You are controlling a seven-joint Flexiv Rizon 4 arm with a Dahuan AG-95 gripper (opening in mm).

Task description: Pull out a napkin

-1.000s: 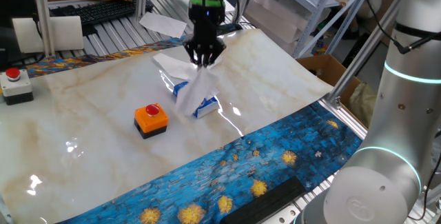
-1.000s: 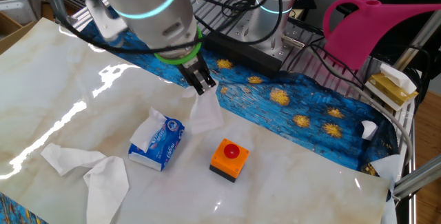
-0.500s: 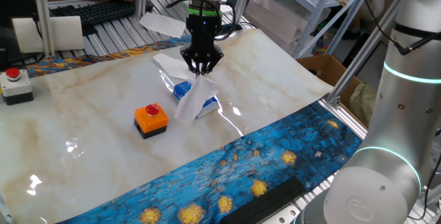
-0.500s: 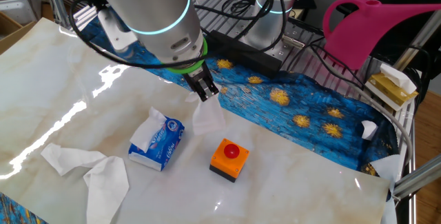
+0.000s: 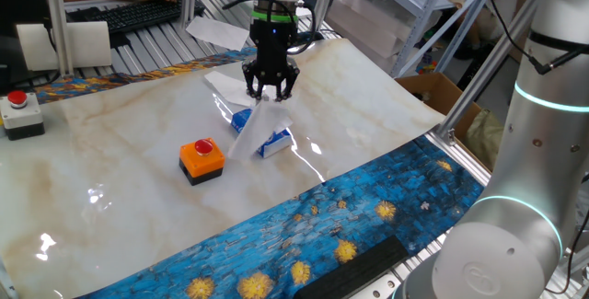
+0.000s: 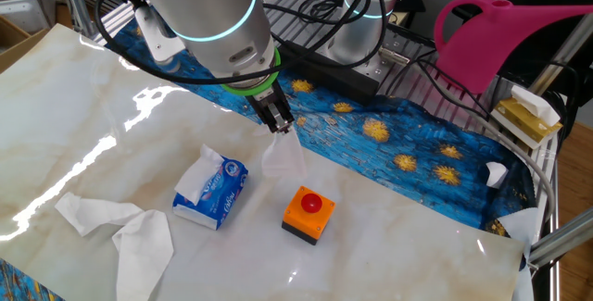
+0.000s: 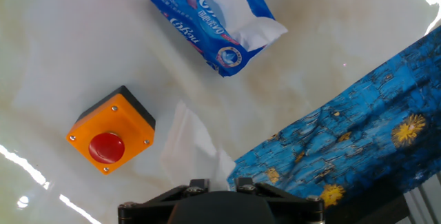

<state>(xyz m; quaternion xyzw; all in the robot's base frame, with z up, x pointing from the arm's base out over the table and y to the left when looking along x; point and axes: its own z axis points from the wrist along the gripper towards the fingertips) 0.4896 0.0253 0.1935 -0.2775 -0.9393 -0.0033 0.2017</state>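
My gripper (image 5: pixel 270 95) hangs above the marble table, its fingers starting to open at the top of the napkin (image 5: pixel 250 132), a thin white sheet that dangles free beside the small blue carton (image 5: pixel 273 140). In the other fixed view the gripper (image 6: pixel 281 127) is above the napkin (image 6: pixel 283 157) to the right of the carton (image 6: pixel 213 190), clear of it. In the hand view the napkin (image 7: pixel 194 140) shows blurred under the hand, and the carton (image 7: pixel 210 25) lies further off with white tissue sticking out of its slot. My fingers show at the bottom edge of the hand view.
An orange box with a red button (image 6: pixel 308 213) stands on the table just below the hanging napkin. Crumpled white tissues (image 6: pixel 125 229) lie left of the carton. A blue patterned cloth (image 7: pixel 358 107) covers the table edge. A pink watering can (image 6: pixel 505 32) stands at the far right.
My gripper has stayed about where it was, with the napkin at its fingertips. The napkin has come free of the carton and now hangs clear of it.
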